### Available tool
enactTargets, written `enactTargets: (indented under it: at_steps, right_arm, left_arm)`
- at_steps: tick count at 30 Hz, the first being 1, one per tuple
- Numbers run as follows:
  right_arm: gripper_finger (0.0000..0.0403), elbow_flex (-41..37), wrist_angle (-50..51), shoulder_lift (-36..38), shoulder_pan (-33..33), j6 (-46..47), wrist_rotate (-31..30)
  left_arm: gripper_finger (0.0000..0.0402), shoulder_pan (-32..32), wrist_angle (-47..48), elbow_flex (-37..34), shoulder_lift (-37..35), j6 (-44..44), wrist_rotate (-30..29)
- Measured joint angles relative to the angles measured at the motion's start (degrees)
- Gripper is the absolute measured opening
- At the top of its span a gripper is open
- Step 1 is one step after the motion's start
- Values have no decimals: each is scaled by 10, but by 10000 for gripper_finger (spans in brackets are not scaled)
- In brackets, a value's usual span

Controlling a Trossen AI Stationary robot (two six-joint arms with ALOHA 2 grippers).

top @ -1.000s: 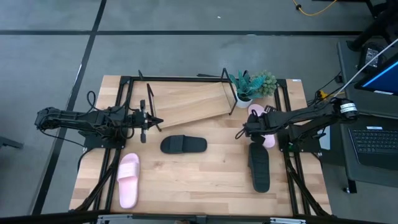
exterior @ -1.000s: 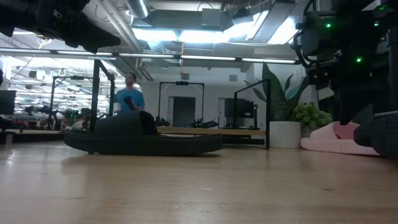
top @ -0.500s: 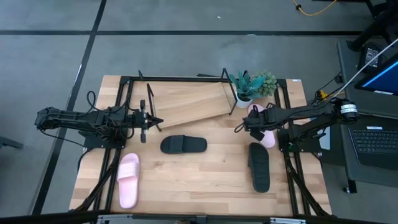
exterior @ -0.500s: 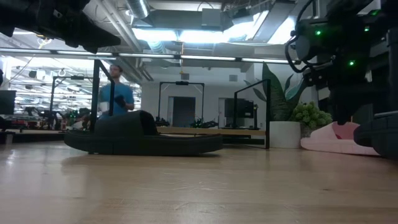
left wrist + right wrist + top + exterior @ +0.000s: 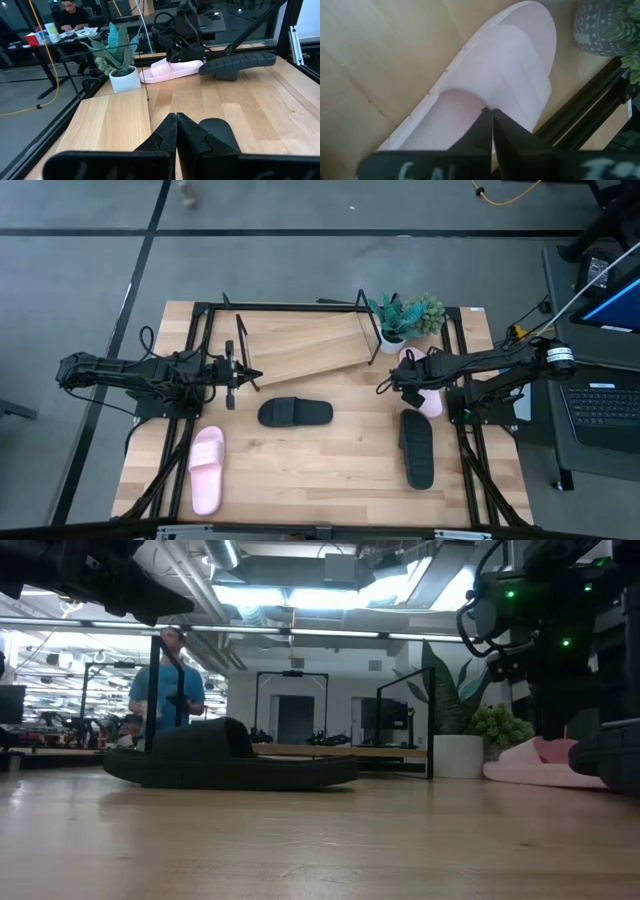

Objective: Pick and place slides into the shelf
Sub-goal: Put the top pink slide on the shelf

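Right gripper (image 5: 491,125) hung pressed together over the pink slide (image 5: 490,85) beside the potted plant (image 5: 403,318); left gripper (image 5: 176,131) sat closed near the shelf (image 5: 300,345).

Wooden tabletop (image 5: 320,470) carries: shelf (image 5: 300,345) tilted at back edge, potted plant (image 5: 400,320) beside it toward back right corner, black slide (image 5: 295,412) mid-table, black slide (image 5: 417,448) near right edge, pink slide (image 5: 433,402) behind it, pink slide (image 5: 206,469) near front left corner.
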State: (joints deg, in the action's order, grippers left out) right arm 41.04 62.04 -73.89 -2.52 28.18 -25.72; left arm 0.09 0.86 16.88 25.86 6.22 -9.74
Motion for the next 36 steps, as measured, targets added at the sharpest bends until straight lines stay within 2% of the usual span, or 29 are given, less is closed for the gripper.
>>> enactTargets:
  at_steps: [14,30,36]
  right_arm:
    - [2,3,-81,0,0,-3,58]
    - [1,10,-45,0,0,-5,45]
    - [19,11,-29,0,0,-19,44]
  left_arm:
    - [0,0,0,0,0,0,0]
    - [0,0,0,0,0,0,0]
    - [0,0,0,0,0,0,0]
